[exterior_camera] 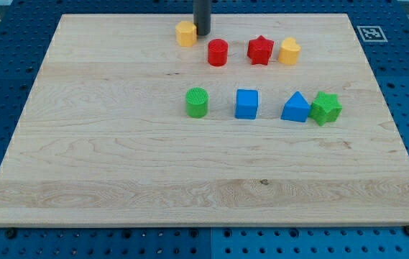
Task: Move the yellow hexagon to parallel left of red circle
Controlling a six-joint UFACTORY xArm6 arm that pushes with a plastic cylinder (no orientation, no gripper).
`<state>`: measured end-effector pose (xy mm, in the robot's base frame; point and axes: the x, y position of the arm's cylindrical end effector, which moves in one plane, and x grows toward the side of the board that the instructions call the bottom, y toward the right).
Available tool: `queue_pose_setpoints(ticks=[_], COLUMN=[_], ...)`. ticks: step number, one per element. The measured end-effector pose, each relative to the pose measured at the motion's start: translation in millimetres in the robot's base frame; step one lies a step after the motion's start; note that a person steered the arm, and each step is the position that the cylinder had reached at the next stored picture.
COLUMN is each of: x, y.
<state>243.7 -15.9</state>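
Pale wooden board [118, 158], smooth with visible grain; ridged, matt plastic green cylinder [197, 102] and green star [325, 107]; dark, slightly glossy rod [202, 16].

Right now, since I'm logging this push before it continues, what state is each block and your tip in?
Yellow hexagon block: upright, near the board's top edge, up-left of the red circle, tip at its right side.
Red circle block: upright, apart.
Red star block: flat, close to the yellow heart.
Yellow heart block: flat.
Green cylinder block: upright.
Blue cube: flat.
Blue triangle block: beside the green star.
Green star block: flat.
My tip: down on the wooden board.
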Motion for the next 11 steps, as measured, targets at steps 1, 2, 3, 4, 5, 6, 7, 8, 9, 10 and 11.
queue_pose_setpoints(ticks=[1, 2, 3, 4, 5, 6, 7, 8, 9, 10, 11], x=[0, -6, -14, -13, -7, -1, -3, 8, 28, 33, 37], y=[-19, -32, -45, -62, -68, -67, -67, -67, -67, -67, -67])
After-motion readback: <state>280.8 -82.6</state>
